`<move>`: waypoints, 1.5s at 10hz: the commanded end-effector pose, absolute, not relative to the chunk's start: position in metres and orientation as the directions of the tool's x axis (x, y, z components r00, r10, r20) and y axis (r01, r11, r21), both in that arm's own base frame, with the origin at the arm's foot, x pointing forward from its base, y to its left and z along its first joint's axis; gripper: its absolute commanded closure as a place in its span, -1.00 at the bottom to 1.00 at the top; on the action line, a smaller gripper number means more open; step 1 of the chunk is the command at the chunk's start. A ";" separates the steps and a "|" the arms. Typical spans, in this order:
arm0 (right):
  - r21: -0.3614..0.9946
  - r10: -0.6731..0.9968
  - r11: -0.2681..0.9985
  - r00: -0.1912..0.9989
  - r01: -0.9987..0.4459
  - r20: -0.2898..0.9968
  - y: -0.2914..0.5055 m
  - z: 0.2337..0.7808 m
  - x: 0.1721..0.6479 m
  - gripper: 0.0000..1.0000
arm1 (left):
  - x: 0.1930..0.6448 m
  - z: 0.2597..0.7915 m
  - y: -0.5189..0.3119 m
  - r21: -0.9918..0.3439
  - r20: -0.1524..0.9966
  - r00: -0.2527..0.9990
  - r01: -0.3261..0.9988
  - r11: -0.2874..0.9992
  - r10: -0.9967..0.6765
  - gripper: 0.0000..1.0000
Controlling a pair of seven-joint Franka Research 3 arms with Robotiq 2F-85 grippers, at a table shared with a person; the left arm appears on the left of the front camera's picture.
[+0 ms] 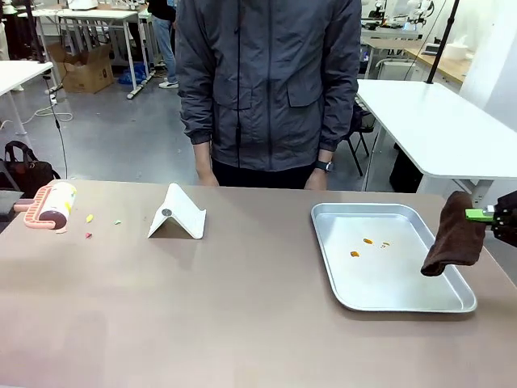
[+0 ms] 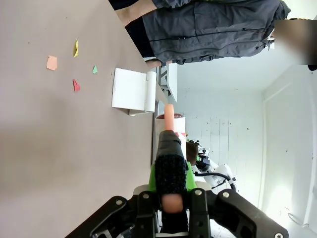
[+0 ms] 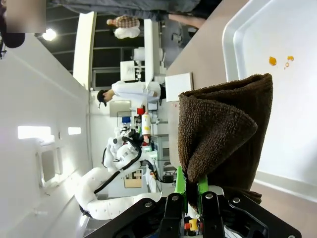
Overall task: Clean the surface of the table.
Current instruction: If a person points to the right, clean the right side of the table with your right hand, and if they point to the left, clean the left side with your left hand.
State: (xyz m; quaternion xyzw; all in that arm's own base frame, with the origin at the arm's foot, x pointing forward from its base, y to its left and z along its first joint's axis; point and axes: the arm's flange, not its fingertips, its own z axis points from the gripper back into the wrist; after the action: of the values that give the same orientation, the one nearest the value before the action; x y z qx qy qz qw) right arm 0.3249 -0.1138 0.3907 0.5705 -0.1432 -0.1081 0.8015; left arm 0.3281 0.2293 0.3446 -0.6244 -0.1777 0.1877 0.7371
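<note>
Brownish-taupe table [image 1: 242,323] across the whole foreground, under both pincers. At its far edge, a person [image 1: 266,81] in a grey jacket, arms down. On the table's right part, a silver tray [image 1: 380,283].

Over the tray's right rim, a brown cloth [image 1: 455,238], hanging folded from the right gripper [image 1: 481,215], clenched on its upper end above the table's right part. Contact between the cloth's lower end and the tray: cannot tell.

Left of centre on the tabletop, a white folded stand [image 1: 179,217]. At the table's left edge, a lint roller [image 1: 55,204], well above the top, pink handle clamped in the left gripper [image 2: 171,168].

Just right of the roller, small paper scraps [image 1: 90,218] on the bare top. In the tray, orange crumbs [image 1: 367,241].
</note>
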 end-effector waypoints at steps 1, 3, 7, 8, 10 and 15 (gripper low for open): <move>0.952 -0.349 0.306 0.933 0.024 0.089 -0.114 0.398 0.323 1.00 | 0.323 0.349 0.231 -0.989 0.032 0.871 -0.043 0.141 0.491 1.00; 0.952 -0.349 0.306 0.933 0.024 0.089 -0.114 0.398 0.323 1.00 | 0.323 0.349 0.231 -0.989 0.032 0.871 -0.043 0.141 0.491 1.00; 0.952 -0.349 0.306 0.933 0.024 0.089 -0.114 0.398 0.323 1.00 | 0.323 0.349 0.231 -0.989 0.032 0.871 -0.043 0.141 0.491 1.00; 0.952 -0.349 0.306 0.933 0.024 0.089 -0.114 0.398 0.323 1.00 | 0.323 0.349 0.231 -0.989 0.032 0.871 -0.043 0.141 0.491 1.00; 0.952 -0.349 0.306 0.933 0.024 0.089 -0.114 0.398 0.323 1.00 | 0.323 0.349 0.231 -0.989 0.032 0.871 -0.043 0.141 0.491 1.00; 0.952 -0.349 0.306 0.933 0.024 0.089 -0.114 0.398 0.323 1.00 | 0.323 0.349 0.231 -0.989 0.032 0.871 -0.043 0.141 0.491 1.00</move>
State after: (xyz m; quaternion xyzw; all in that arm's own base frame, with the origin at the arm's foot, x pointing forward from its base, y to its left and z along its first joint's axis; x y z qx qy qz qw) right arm 0.3248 -0.1142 0.3908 0.5706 -0.1432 -0.1092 0.8013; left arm 0.3281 0.2293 0.3446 -0.6245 -0.1777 0.1877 0.7371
